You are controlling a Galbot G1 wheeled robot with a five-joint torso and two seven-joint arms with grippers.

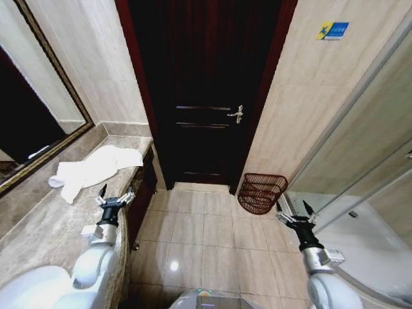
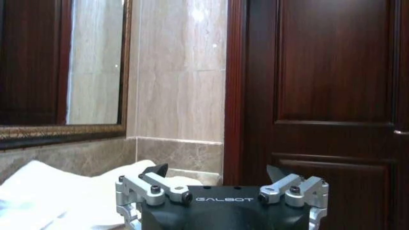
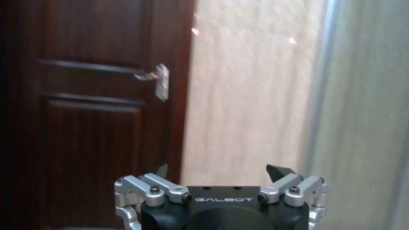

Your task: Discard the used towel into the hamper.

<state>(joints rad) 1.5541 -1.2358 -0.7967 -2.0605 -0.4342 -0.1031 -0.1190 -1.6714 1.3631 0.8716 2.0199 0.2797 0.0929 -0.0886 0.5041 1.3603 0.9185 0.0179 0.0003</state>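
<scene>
The word "GALBOT" stands in pale capital letters on the black body of the left end effector, just below its two spread fingers, in the left wrist view. The same word "GALBOT" stands in the same place on the black body of the right end effector in the right wrist view. High on the tiled wall, right of the door, a blue and yellow sticker carries marks too small to read.
</scene>
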